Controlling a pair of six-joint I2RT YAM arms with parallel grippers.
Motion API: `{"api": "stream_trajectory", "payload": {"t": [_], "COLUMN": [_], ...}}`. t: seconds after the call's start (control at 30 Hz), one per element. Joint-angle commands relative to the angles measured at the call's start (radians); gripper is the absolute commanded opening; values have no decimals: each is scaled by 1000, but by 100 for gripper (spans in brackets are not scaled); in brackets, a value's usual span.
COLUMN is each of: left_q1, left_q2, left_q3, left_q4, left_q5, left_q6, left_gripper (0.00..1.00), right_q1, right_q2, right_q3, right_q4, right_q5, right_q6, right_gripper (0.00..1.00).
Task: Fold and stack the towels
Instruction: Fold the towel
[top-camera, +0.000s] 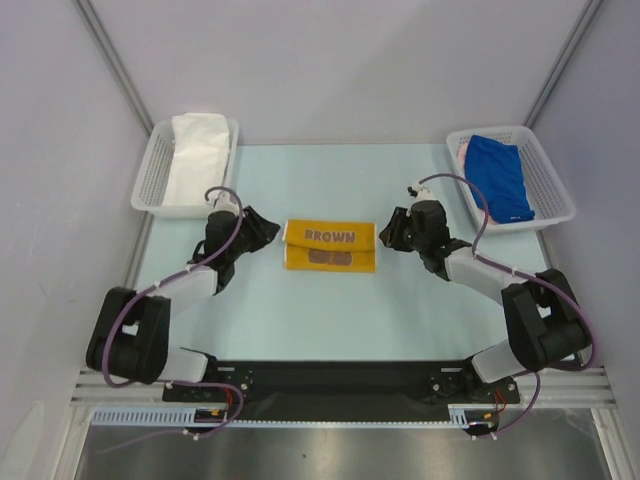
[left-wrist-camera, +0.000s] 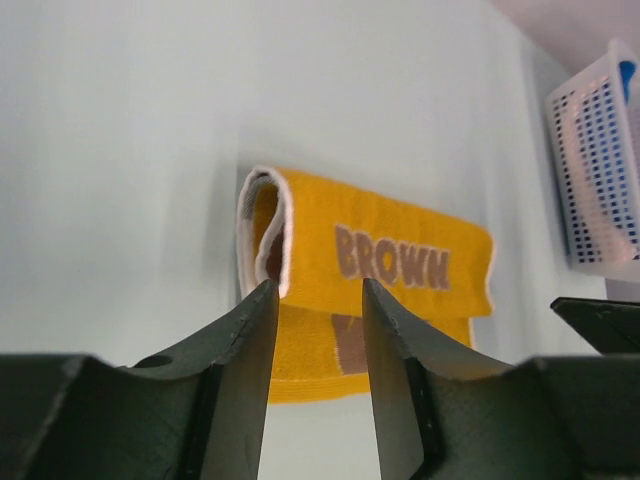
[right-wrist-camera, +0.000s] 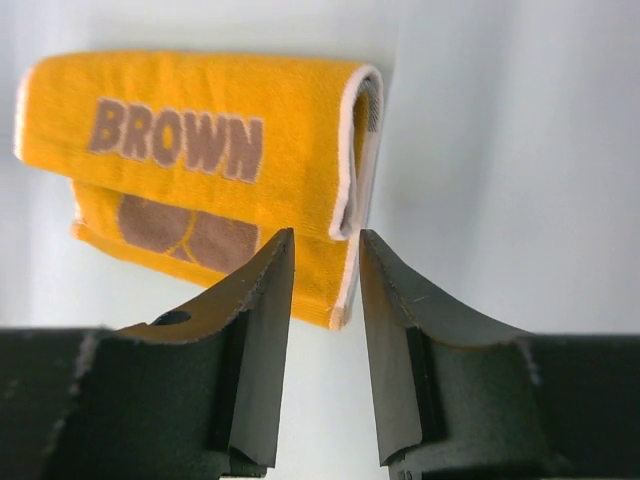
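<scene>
**Item 1: yellow towel** (top-camera: 330, 246). Centre of top view, on table (top-camera: 330, 320). Folded to a flat strip, "BROWN" face up. Long axis runs L–R across frame; short ends point at the two arms. L wrist view: rolled fold edge w/ white trim shows at centre-left. R wrist view: same trim at centre-right.

**Item 2: left gripper** (top-camera: 262, 228). Just beside towel's L short end, tips aimed at it. Jaws parted, nothing between them; towel lies just past the tips. Contact: can't tell. Arm low, forearm reaching up-frame from lower left.

**Item 3: right gripper** (top-camera: 392, 232). Mirror pose at R short end, approx. as near as the L one. Jaws parted, empty. Forearm comes in from lower right.

**Item 4: surrounds.** White towel (top-camera: 195, 160) in left basket (top-camera: 145, 185), upper left. Blue towel (top-camera: 500, 175) in right basket (top-camera: 555, 185), upper right.

**Note (judgement):** fold looks done; each arm is lined up to take its own end along the long axis, likely for transfer to a stack.
</scene>
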Motion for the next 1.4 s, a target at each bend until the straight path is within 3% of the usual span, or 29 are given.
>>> {"api": "stream_trajectory", "payload": {"t": [0.0, 0.13, 0.2, 0.33, 0.63, 0.9, 1.17, 1.37], "left_q1": [-26, -67, -78, -87, -89, -89, -87, -87], "left_q2": [-113, -84, -16, 94, 269, 271, 226, 225], "left_q3": [45, 177, 233, 253, 258, 242, 267, 262], "left_q4": [-77, -262, -309, -254, -246, -276, -393, -379], "left_q5": [-99, -137, -123, -35, -1, -13, -67, -53], "left_q6": [13, 16, 33, 36, 12, 24, 58, 52], "left_gripper": [45, 45, 47, 54, 49, 48, 54, 55], "right_q1": [-5, 5, 14, 18, 5, -3, -8, -5], "right_q2": [-49, 36, 71, 92, 203, 192, 155, 158], "right_q3": [38, 121, 144, 142, 144, 124, 110, 96], "right_q4": [-30, -104, -124, -100, -89, -104, -130, -98], "right_q5": [41, 31, 30, -4, -102, -91, -62, -76], "right_q6": [32, 52, 44, 56, 70, 62, 55, 84], "right_gripper": [37, 32, 34, 35, 31, 29, 35, 38]}}
